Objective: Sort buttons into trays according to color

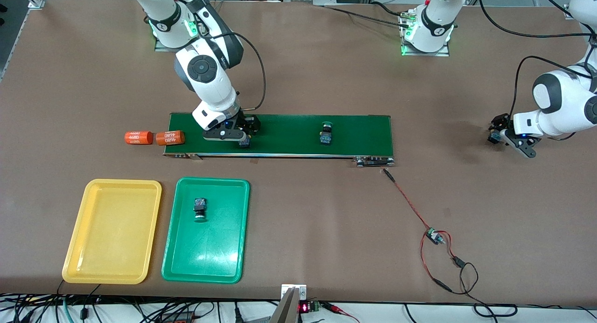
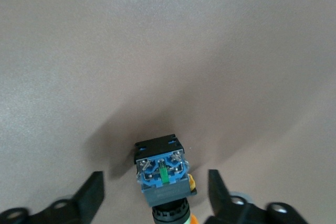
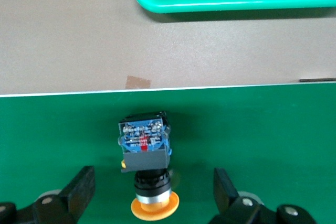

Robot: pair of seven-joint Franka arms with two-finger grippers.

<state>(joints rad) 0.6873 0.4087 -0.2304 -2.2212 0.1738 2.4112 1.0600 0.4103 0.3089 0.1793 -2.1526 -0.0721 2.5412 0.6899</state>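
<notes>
My right gripper [image 1: 244, 135] is open, low over the conveyor belt [image 1: 289, 135], its fingers either side of a yellow-orange-capped button [image 3: 145, 148] without touching it. My left gripper [image 1: 497, 136] is open too, straddling another button [image 2: 160, 174] on the bare table at the left arm's end, with gaps on both sides; an orange sliver of its cap shows. A green-capped button [image 1: 326, 133] stands farther along the belt. Another green-capped button [image 1: 200, 208] lies in the green tray [image 1: 212, 181]. The yellow tray [image 1: 122, 183] beside it holds nothing.
Two orange cylinders [image 1: 138, 137] with white print lie at the belt's right-arm end. A red-and-black wire with a small board [image 1: 436, 237] trails from the belt's other end toward the front edge.
</notes>
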